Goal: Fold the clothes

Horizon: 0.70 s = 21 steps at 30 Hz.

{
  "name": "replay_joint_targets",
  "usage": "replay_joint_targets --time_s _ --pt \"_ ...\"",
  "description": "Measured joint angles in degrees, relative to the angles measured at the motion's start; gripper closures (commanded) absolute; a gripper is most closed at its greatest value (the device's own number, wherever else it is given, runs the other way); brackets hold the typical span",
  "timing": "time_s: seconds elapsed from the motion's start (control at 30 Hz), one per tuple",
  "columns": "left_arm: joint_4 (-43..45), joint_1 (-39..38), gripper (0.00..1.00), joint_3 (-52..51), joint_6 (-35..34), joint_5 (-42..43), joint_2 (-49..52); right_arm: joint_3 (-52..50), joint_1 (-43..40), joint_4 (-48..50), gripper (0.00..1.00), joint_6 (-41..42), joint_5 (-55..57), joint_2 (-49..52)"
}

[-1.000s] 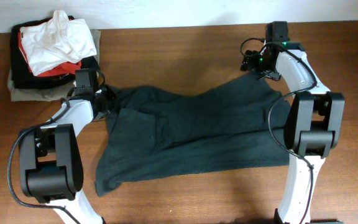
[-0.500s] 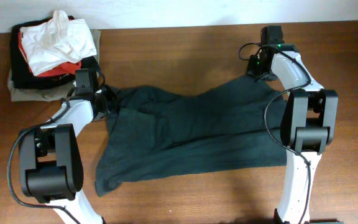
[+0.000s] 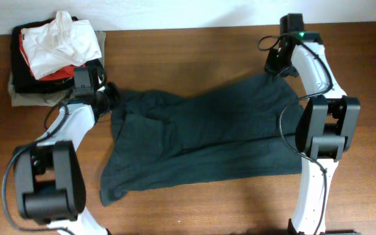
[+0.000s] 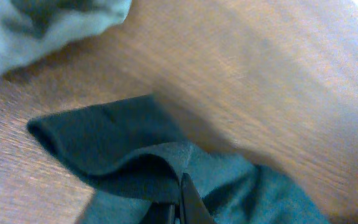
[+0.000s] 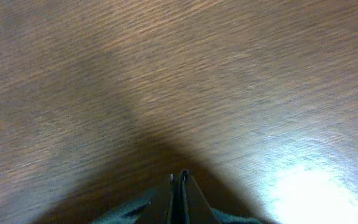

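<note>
At the far left a pile of folded clothes (image 3: 51, 55), white and red on top, is sitting at the back corner of the wooden surface (image 3: 194, 59). Just beside it the left arm (image 3: 77, 121) is reaching away from its base toward the back, its wrist turning inward toward the middle; the left jaws are pressing together on a fold at the upper left corner of the dark T-shirt (image 3: 201, 137), with the cloth bunching around their tips in the wrist view. The shirt is lying rumpled across the middle of the surface, stretching between both arms. On the right, the right arm (image 3: 312, 65) is extending to the back edge and bending down; the right jaws are clamping the shirt's upper right corner, a thin edge of fabric showing at their tips.
</note>
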Motion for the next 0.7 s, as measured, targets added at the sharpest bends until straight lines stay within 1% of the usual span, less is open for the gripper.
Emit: replay_joint_targets --time_s 0.07,0.2,0.33,0.43,0.5,0.6,0.7 --pt "-1.1 0.0 0.99 0.2 0.7 0.3 -4.0 2.5 -0.4 -2.5 0.96 0.6 0.2 0.0" --pt "-4.7 0.0 0.99 0.3 1.2 0.8 -8.9 5.5 -0.5 -8.9 0.96 2.4 1.6 0.0" --pt "-9.8 0.0 0.99 0.3 1.5 1.0 -13.7 11.0 -0.5 -15.7 0.96 4.1 6.2 -0.1" --pt "-12.9 0.0 0.99 0.4 1.6 1.3 -15.2 14.4 -1.0 -21.6 0.96 6.5 9.9 -0.1" --pt "-17.2 0.0 0.99 0.5 1.7 1.5 -16.4 16.4 -2.8 -26.4 0.96 8.9 11.0 -0.1" --pt "-23.1 0.0 0.99 0.5 1.7 3.0 -19.8 16.6 -4.8 -31.1 0.96 10.1 10.9 -0.1" --pt "-31.2 -0.5 0.99 0.9 1.9 4.9 -22.1 16.6 -6.1 -35.6 0.96 10.6 8.9 -0.3"
